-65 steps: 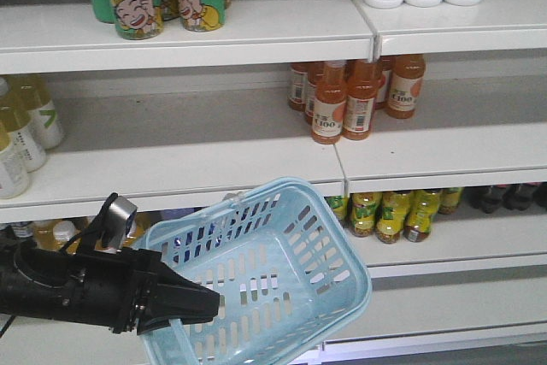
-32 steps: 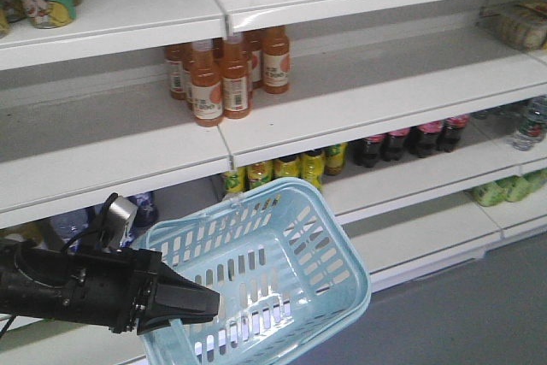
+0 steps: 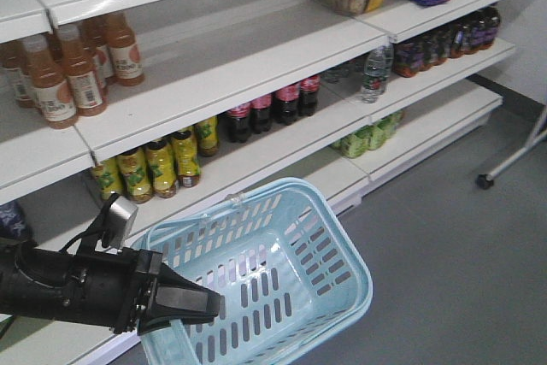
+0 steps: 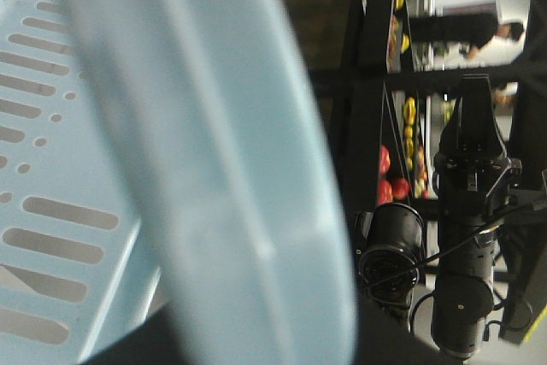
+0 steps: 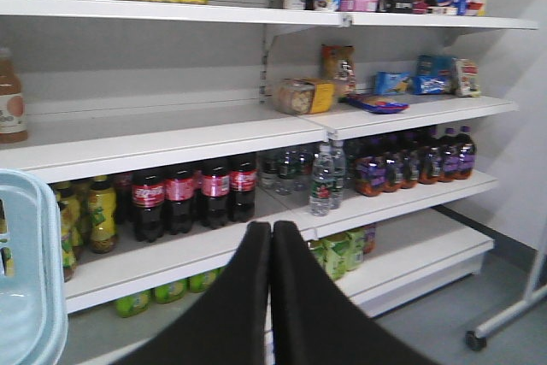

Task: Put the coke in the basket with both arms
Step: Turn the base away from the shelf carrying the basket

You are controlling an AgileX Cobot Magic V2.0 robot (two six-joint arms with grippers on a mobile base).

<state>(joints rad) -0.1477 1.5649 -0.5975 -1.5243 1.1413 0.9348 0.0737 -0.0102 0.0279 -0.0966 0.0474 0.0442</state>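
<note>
Front view: shelves (image 3: 214, 74) slid left; left pincer (image 3: 214, 303) still holds basket (image 3: 273, 187).

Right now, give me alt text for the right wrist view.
The right gripper, shut and empty, points at white store shelves. Dark cola bottles stand ahead, and the blue basket shows at the left edge.

Light blue slotted basket (image 3: 329, 241), tilted, its near rim gripped by the left pincer (image 3: 215, 303)
</note>
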